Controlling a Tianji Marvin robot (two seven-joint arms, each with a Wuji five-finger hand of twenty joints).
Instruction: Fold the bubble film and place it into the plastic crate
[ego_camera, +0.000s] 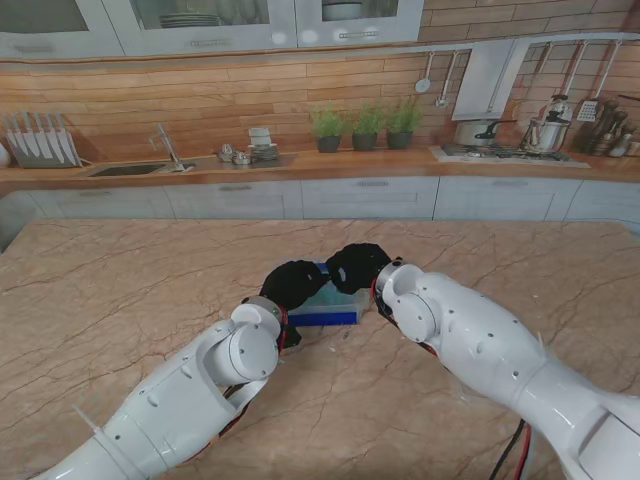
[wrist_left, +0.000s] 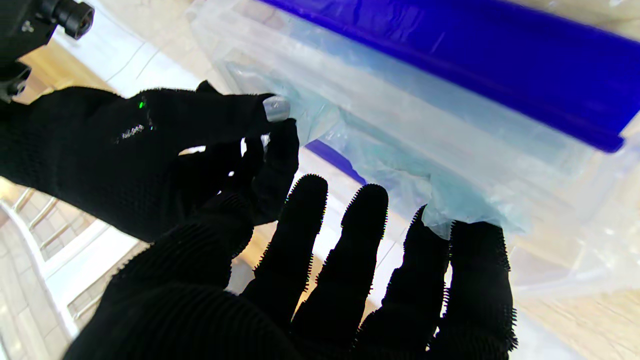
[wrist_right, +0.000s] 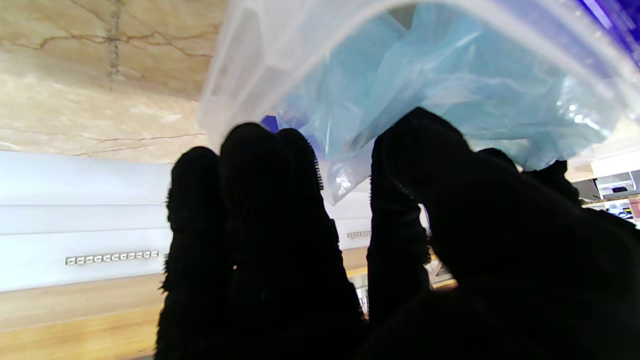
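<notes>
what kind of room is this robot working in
Most likely a kitchen: a sink with a tap, a stove with pots, and hanging utensils line the far counter.

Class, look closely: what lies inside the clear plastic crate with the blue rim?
Crumpled pale-blue bubble film sits inside the clear plastic crate. The black-gloved left robot hand and right robot hand hide part of the crate.

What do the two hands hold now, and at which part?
Both the left hand and right hand pinch the bubble film at its edge, over the plastic crate.
</notes>
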